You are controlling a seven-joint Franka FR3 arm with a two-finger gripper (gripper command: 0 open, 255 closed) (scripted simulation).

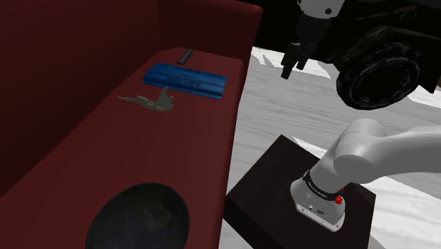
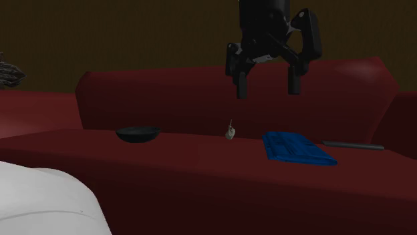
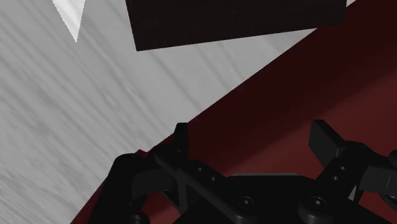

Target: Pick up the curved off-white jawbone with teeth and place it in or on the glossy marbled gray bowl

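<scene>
Item: jawbone (image 1: 150, 102), curved, drawn pale grey, thin and pronged. It lies flat on the dark red sofa seat (image 1: 85, 163), just beside the near edge of a blue slab (image 1: 185, 79). The teeth are too small to make out. In the second exterior view the jawbone (image 2: 230, 131) is seen end-on as a small pale sliver, its curve hidden. Item: bowl (image 1: 138, 218), round, dark and faintly mottled, with a dull gloss. The picture's lower edge cuts it off, and it sits well apart from the jawbone along the same seat. From the side the bowl (image 2: 138, 133) reads as a shallow black dish. Item: blue slab (image 2: 297, 148), flat, rectangular, with a ridged top whose markings are unreadable. Item: grey rod (image 1: 186, 56), short and slim, lying beyond the slab against the backrest. Item: gripper (image 2: 267, 83), all black, jaws spread wide and holding nothing. It hangs high above the seat, between the jawbone and the slab as that view frames them. The shoulder view sets the gripper (image 1: 295, 60) off the sofa's edge, over the pale streaked floor (image 1: 268, 106). In the wrist view the fingers (image 3: 181, 137) stand far apart over the seat's edge, the hand's body partly cut off. Item: stand (image 1: 268, 184), a dark box, bearing the white arm base (image 1: 367, 159). Item: black ring-shaped form (image 1: 373, 76), unidentifiable
</scene>
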